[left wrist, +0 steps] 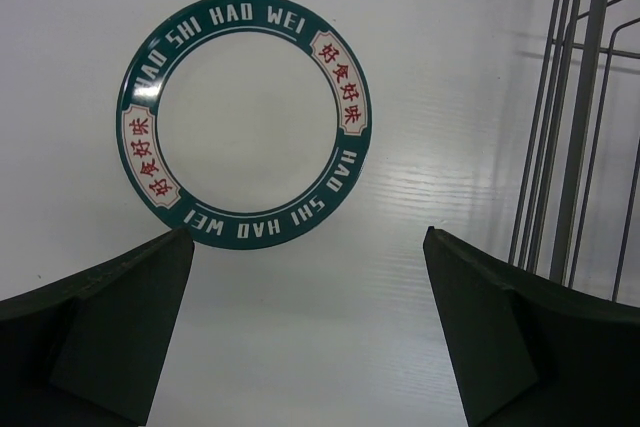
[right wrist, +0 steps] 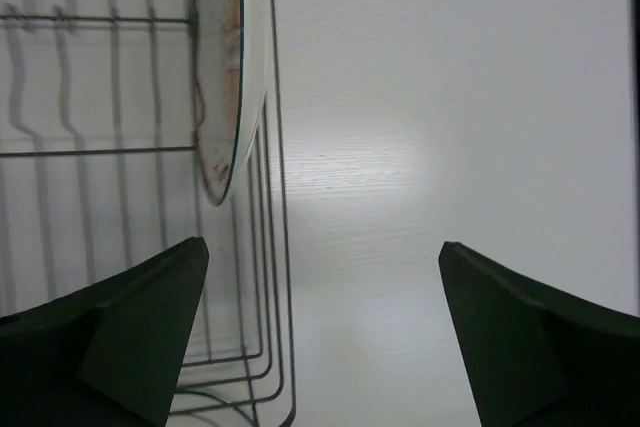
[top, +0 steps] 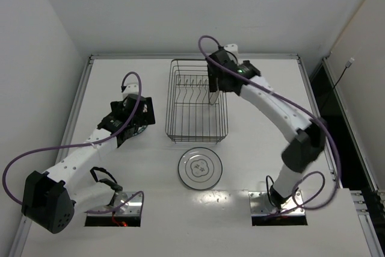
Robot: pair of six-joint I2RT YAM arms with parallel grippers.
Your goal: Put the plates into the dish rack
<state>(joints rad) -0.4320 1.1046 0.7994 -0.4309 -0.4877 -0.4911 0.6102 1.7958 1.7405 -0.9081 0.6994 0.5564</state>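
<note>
Both jaws spread; a plate (right wrist: 225,77), seemingly orange-streaked, stands on edge in the rack (top: 195,126).

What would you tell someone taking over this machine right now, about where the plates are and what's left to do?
Left gripper: open, empty, aimed at the green-rimmed plate, which lies flat on the table left of the dish rack.
Right gripper: open, empty, at the rack's right side.
Done: one plate with reddish markings stands on edge in the rack, with no fingers on it.
Left: load the green-rimmed plate and the grey-motif plate, which lies flat on the table in front of the rack.
</note>
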